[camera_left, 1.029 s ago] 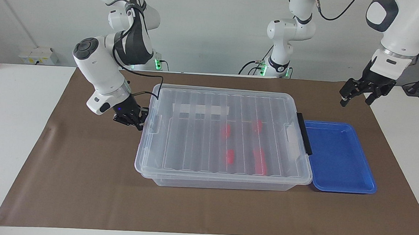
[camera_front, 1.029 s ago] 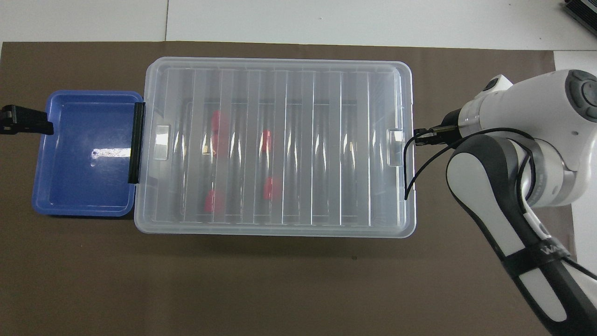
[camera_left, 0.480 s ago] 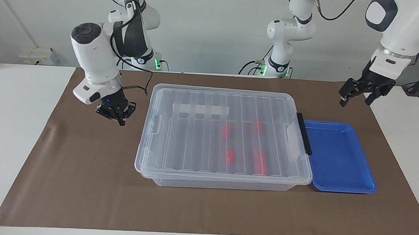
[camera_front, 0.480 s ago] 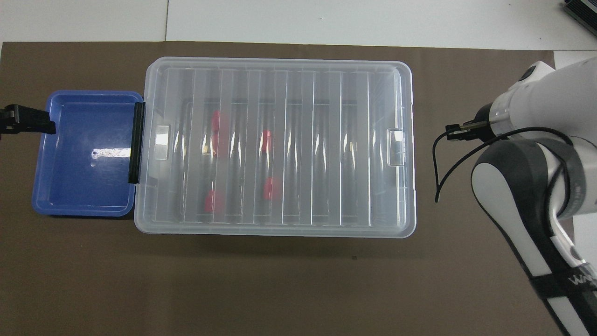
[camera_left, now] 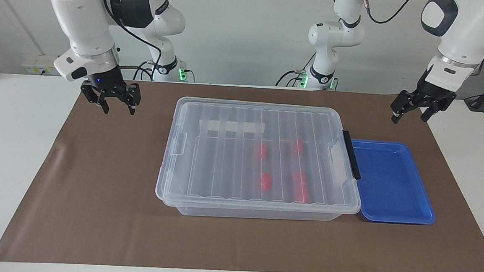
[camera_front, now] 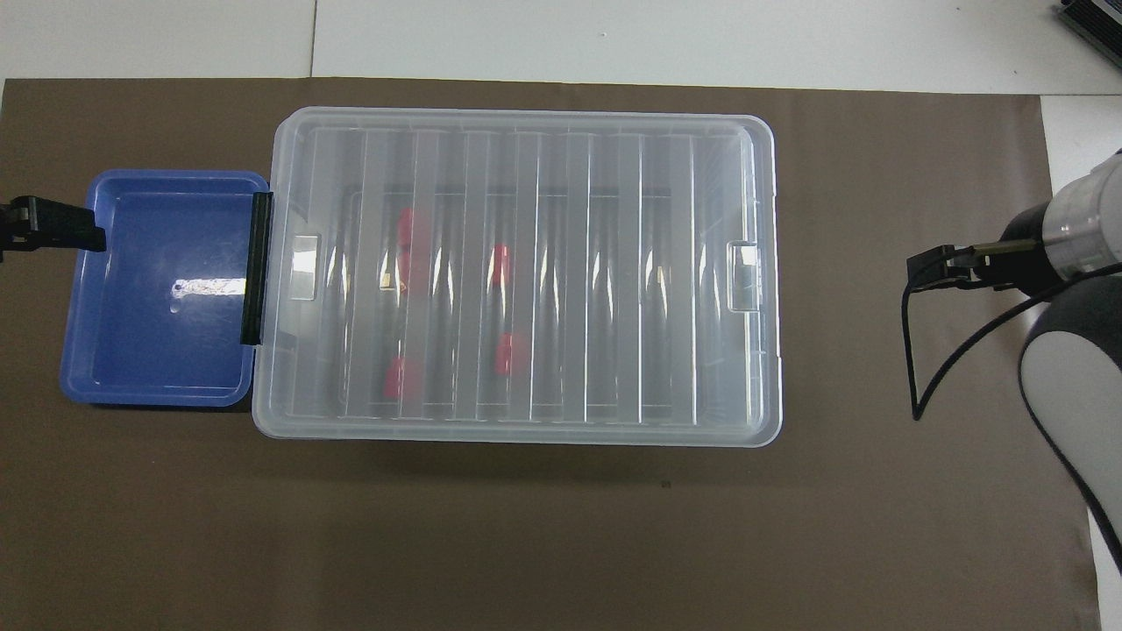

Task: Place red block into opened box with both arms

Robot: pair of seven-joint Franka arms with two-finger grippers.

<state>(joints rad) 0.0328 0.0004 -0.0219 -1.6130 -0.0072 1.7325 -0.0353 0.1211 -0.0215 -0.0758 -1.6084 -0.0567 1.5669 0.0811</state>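
Note:
The clear box [camera_left: 206,167] [camera_front: 701,263] sits mid-mat with its ribbed lid lying flat on it and a black latch bar [camera_left: 352,155] at the left arm's end. Several red blocks [camera_left: 265,180] [camera_front: 501,261] show through the lid, lying inside. My right gripper [camera_left: 119,110] [camera_front: 940,267] hangs open and empty above the mat, off the box's end at the right arm's end of the table. My left gripper [camera_left: 409,117] [camera_front: 53,226] hangs open and empty over the mat by the blue tray's outer edge.
An empty shallow blue tray [camera_left: 396,220] [camera_front: 158,390] sits against the box's latch end. A brown mat [camera_left: 94,211] covers the table's middle, with white tabletop at both ends. A black cable [camera_front: 916,386] loops down from the right wrist.
My right gripper has opened, risen and drawn away from the box's end toward the right arm's end of the table. The left arm has hardly moved. The box and blocks are unchanged.

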